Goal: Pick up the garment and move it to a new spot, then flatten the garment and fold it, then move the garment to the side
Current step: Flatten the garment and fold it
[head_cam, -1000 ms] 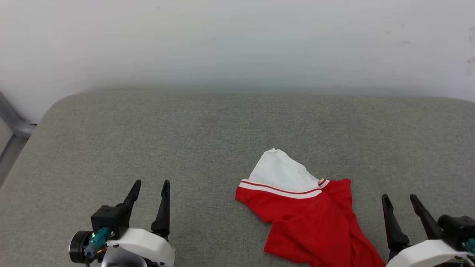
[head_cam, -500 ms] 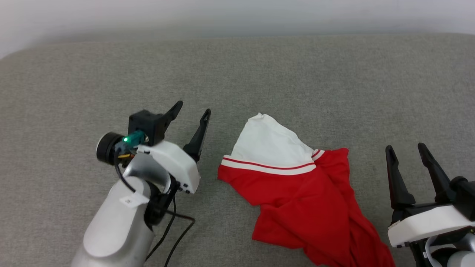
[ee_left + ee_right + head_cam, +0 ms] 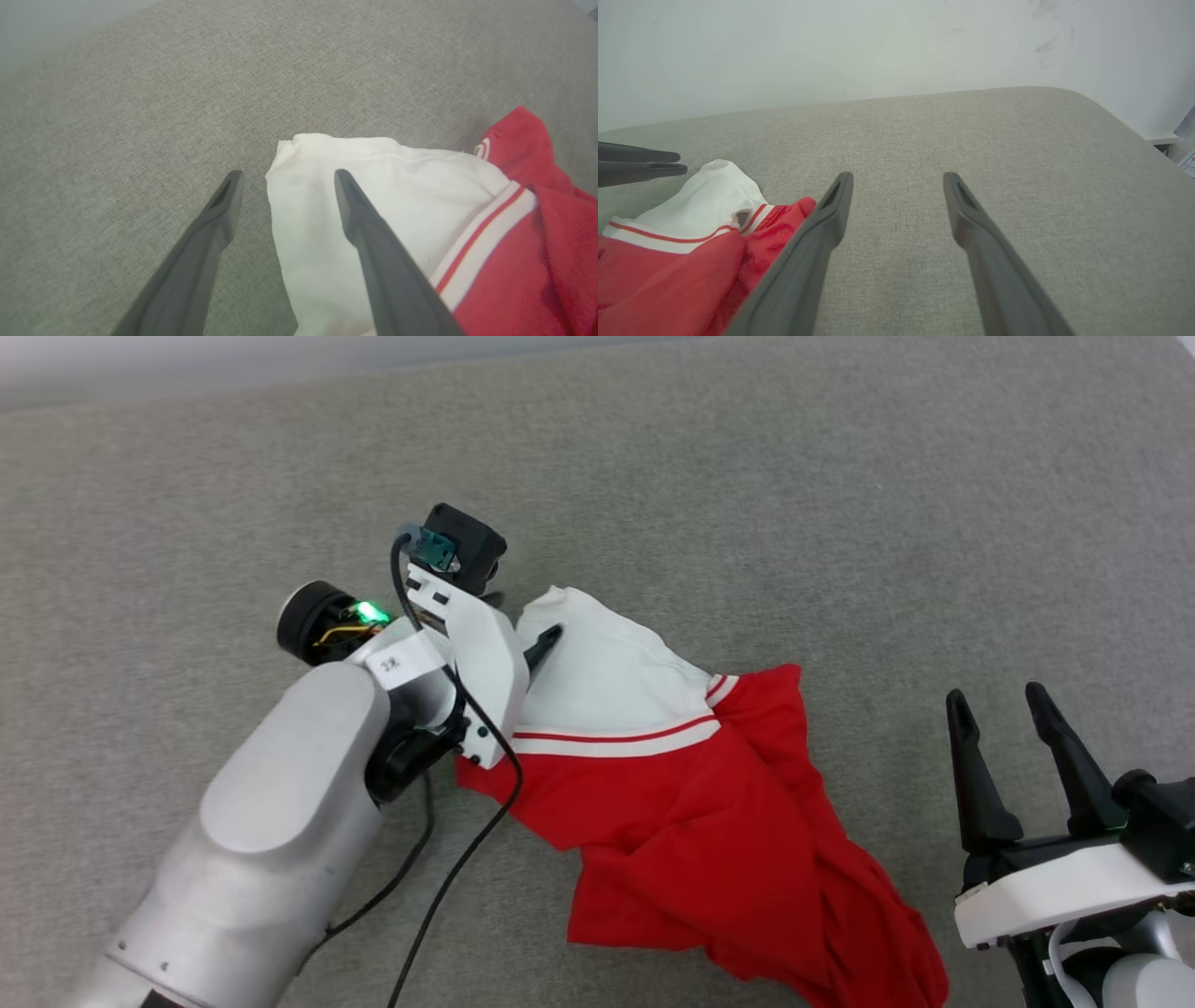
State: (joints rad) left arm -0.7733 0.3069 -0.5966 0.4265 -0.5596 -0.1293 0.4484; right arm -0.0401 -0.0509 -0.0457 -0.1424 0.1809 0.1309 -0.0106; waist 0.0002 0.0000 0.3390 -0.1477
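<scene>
The garment lies crumpled near the front of the grey fabric-covered surface, its red body bunched in loose folds. One white sleeve with stripe trim spreads out toward the back. It is neither flat nor folded, so the step in hand looks like the first one: picking it up to move it.

The left gripper is at the sleeve's outer edge with its jaws wide apart and nothing between them. In the left wrist view one finger sits over the white cloth and the other over bare surface, so they straddle the sleeve's edge. Whether the tips touch the cloth cannot be told.

The right gripper hangs to the right of the garment, apart from it, equally wide open and empty.

The next move probably calls for the left gripper to press down until the sleeve's edge lies between its fingers, then close and lift. A grip on thin jersey may catch a single layer or slip off.
</scene>
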